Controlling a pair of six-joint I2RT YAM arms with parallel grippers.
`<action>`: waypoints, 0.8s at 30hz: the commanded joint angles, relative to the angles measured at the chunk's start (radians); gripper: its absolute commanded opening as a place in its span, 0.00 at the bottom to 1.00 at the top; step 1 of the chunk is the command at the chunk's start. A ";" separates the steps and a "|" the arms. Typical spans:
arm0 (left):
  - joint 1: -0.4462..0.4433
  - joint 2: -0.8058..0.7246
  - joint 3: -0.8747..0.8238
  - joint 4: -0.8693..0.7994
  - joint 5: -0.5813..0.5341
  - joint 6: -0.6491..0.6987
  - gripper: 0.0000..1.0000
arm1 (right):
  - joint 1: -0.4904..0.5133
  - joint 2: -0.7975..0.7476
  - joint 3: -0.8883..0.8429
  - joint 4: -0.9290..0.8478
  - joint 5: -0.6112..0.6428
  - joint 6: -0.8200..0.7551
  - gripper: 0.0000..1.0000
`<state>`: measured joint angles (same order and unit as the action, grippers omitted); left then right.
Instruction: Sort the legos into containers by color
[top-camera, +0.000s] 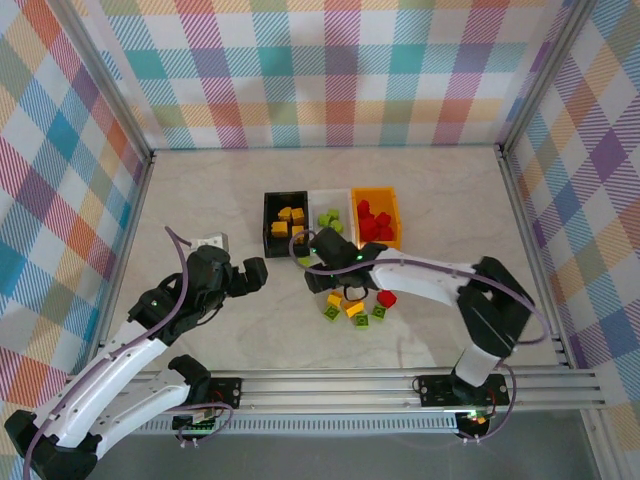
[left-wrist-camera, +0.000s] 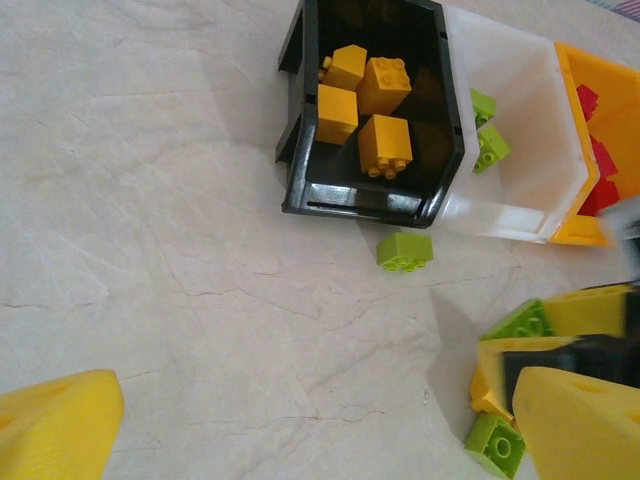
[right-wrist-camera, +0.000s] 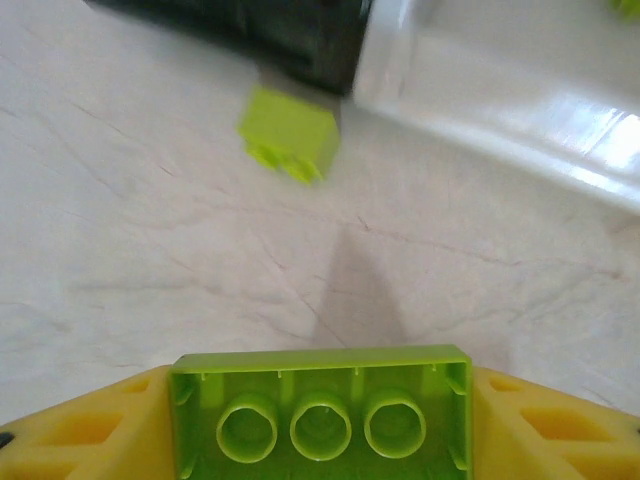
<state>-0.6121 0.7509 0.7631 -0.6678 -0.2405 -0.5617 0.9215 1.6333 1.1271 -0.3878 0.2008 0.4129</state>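
Legos (top-camera: 354, 309): light, stiff, smooth plastic bricks, probably slippery; best pinched across flat opposite faces. A handful lies loose on the table (top-camera: 200, 200) in front of the bins.
Left gripper (left-wrist-camera: 318, 400): released, jaws wide, over bare table left of the bins.
Black bin (left-wrist-camera: 360, 205): holds yellow-orange bricks; looks light enough to slide if nudged.
Stray green brick (left-wrist-camera: 405, 250): just beside the black bin's front corner.
Right gripper (right-wrist-camera: 320, 385): grasping a lime green brick (right-wrist-camera: 320, 425) by its ends, near the white bin's front wall.
White bin (left-wrist-camera: 520, 130): green bricks inside; walls touch both neighbours, so drop from above.
Orange bin (top-camera: 375, 190): red bricks inside.
Room: open table either side; the loose bricks crowd the space beneath the right arm.
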 joint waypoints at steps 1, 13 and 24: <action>0.005 0.015 -0.044 0.045 0.061 -0.003 1.00 | -0.065 -0.062 0.040 0.002 -0.007 0.041 0.59; -0.027 0.178 -0.104 0.232 0.208 -0.011 0.93 | -0.254 0.329 0.514 -0.159 -0.043 0.095 0.62; -0.073 0.452 -0.054 0.381 0.161 0.061 0.88 | -0.265 0.203 0.497 -0.136 -0.052 0.089 0.94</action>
<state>-0.6609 1.1549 0.6758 -0.3447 -0.0498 -0.5468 0.6556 1.9545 1.6802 -0.5320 0.1635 0.4908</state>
